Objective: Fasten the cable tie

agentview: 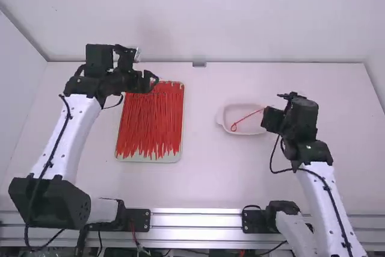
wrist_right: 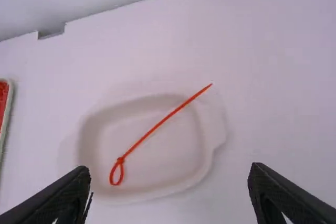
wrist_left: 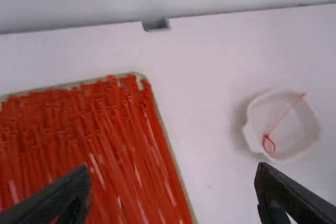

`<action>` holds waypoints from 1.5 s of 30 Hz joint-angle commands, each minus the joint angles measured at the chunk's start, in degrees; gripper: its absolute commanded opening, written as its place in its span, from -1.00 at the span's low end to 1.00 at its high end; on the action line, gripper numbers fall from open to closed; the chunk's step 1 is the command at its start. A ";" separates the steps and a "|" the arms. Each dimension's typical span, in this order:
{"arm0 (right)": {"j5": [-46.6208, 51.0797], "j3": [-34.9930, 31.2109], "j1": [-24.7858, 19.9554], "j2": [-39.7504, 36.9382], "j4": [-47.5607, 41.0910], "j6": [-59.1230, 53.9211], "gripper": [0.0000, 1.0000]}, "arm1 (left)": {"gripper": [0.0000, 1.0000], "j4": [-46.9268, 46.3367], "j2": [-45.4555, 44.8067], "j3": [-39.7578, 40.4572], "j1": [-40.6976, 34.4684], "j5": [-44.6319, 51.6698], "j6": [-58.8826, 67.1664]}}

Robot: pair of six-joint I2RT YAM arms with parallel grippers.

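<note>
Left fingers (wrist_left: pixel 55 200) apart over tray (agentview: pixel 147 159) of loose ties (wrist_left: pixel 105 135), likely drawing back to rest; right fingers (wrist_right: pixel 283 195) apart, empty, looped tie (wrist_right: pixel 157 124) in dish (wrist_right: pixel 216 129) just ahead, seemingly finished

I see a white table (agentview: pixel 240 167) with plain pale walls (agentview: pixel 210 10) rising behind it and at its sides, a small grey bracket (agentview: pixel 199 63) at its far edge, and an aluminium rail (agentview: pixel 198 215) along its near edge.

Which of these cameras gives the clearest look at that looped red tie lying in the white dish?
The right wrist view: the cable tie lies close, its small loop inside the dish and tail crossing the rim. The left wrist and high views show it farther off and smaller.
</note>
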 commanded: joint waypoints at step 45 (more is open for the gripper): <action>0.45 -42.54 0.12 -51.13 20.38 -10.79 -1.00 | -1.00 34.35 -58.24 -56.80 -0.14 -25.41 -0.91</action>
